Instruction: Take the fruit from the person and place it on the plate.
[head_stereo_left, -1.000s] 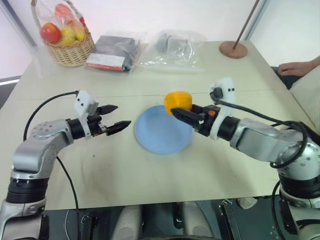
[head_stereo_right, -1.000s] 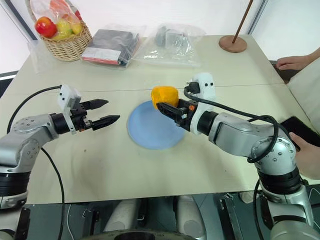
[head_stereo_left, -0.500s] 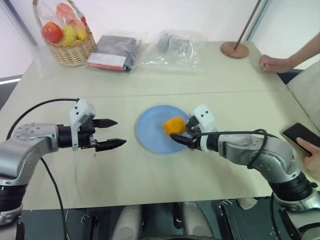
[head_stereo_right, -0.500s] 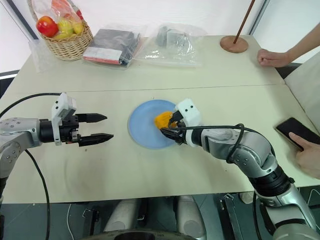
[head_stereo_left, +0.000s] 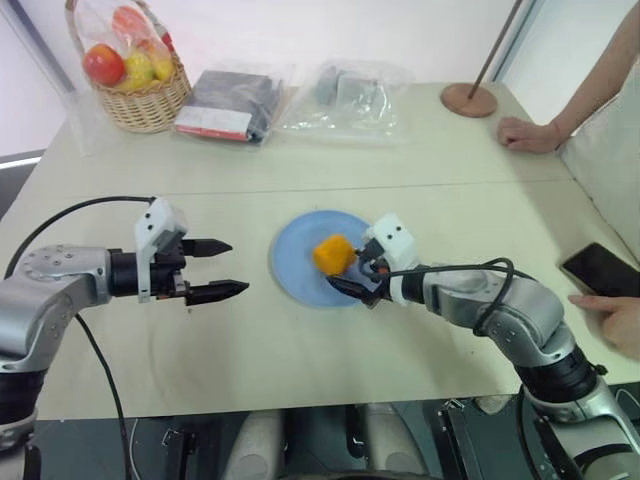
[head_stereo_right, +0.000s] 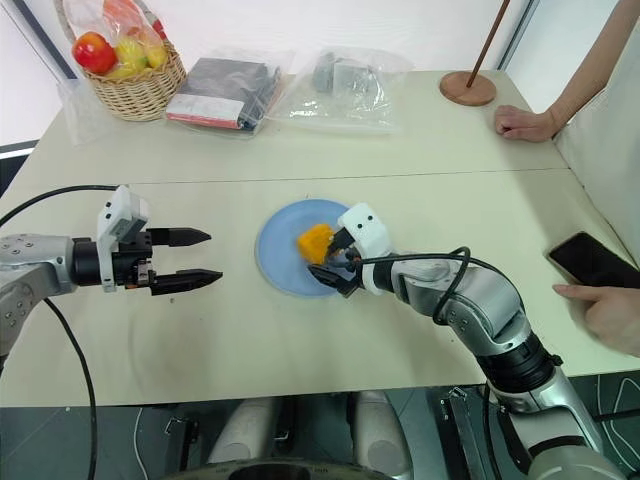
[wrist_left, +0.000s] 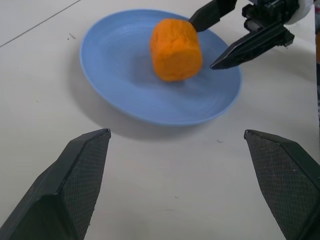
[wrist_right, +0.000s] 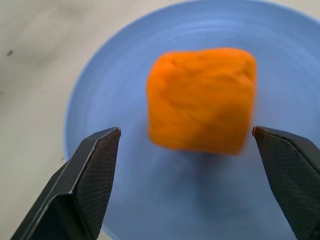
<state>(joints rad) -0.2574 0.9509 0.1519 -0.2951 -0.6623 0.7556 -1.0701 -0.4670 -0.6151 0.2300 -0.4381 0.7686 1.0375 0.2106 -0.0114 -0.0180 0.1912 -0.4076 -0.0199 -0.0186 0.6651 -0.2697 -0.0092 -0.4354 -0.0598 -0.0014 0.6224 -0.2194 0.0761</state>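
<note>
Pale and wide, the bench (head_stereo_left: 300, 350) carries the light-blue plate (head_stereo_left: 295, 270) at its middle, and we see the orange fruit (head_stereo_left: 331, 253) resting on it. Our right tool (head_stereo_left: 348, 279) sits over the plate's rim with fingers spread wide either side of the fruit, gripping nothing. Our left tool (head_stereo_left: 222, 268) hovers open and empty, well apart. The person's hands rest at the right edge.

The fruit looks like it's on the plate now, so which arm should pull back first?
The right. Its gripper stands open around the fruit on the plate, so it probably only needs to back away. The left gripper is open, off beside the plate.
</note>
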